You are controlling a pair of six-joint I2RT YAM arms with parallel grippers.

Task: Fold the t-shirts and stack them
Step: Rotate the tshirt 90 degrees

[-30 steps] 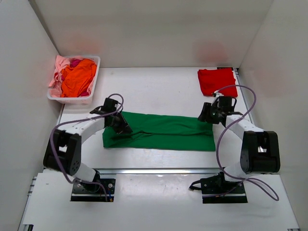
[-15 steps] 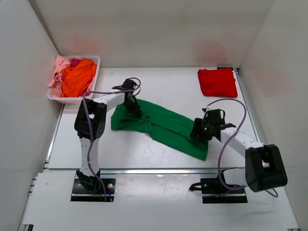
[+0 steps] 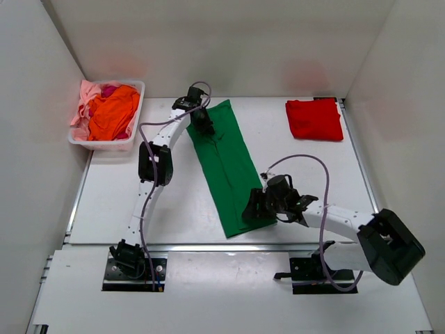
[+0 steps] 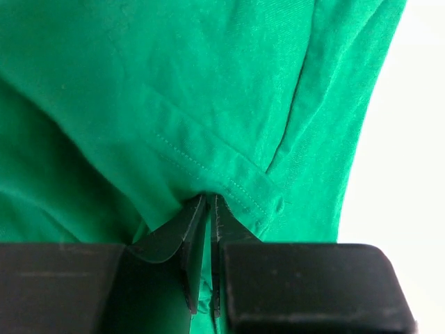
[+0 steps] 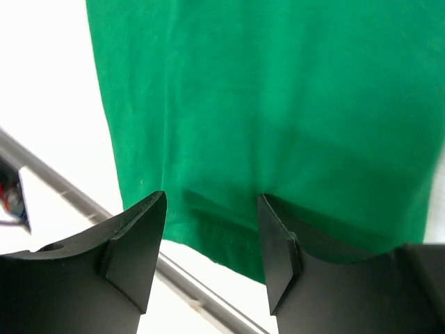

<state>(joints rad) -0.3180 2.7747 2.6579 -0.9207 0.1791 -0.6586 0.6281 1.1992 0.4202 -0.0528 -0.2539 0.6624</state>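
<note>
Green shirt, a folded strip lying from the far centre of the table to its near edge. Left gripper clamps the far hem; right gripper is spread above the near hem. One-ended pulling could skew the fold.

The left white-and-black arm stretches out toward the desk's far edge, its black two-finger gripper pinching the dark green cloth t-shirt. The right arm reaches low along the near edge, its black gripper with jaws spread apart.
</note>
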